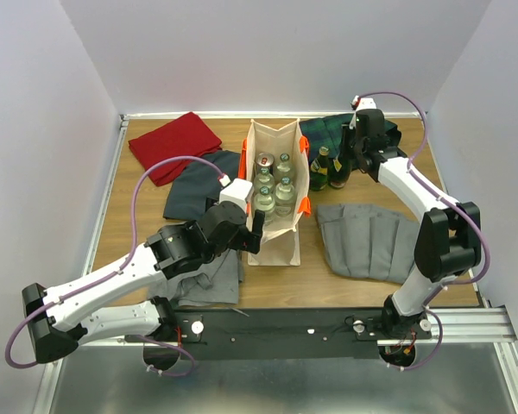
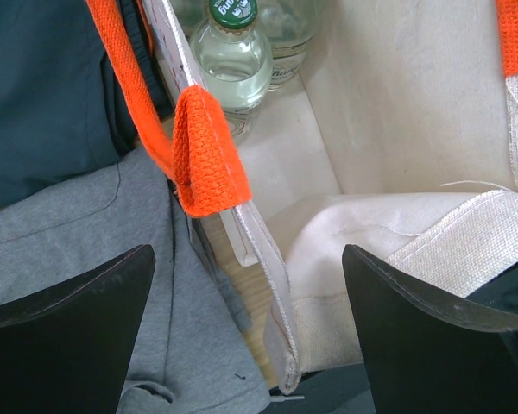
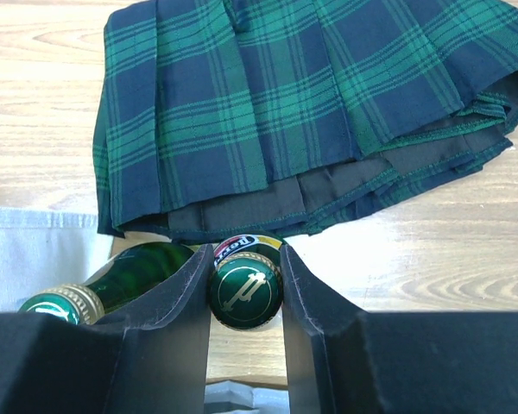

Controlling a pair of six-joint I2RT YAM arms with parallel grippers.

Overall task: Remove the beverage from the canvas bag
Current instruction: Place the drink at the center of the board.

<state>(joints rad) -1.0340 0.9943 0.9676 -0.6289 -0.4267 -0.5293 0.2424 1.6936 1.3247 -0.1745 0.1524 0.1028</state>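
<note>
Matt woven canvas bag, glossy green glass bottle, wood-grain table.

A white monogram shows on the green bottle cap; label lettering elsewhere is too blurred.

Beige canvas bag stands open mid-table (orange handles), clear bottles upright inside.

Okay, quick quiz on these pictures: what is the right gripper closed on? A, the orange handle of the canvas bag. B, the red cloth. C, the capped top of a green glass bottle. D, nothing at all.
C: in the right wrist view the right gripper is shut on the green bottle at its capped top, beside the plaid skirt.
</note>
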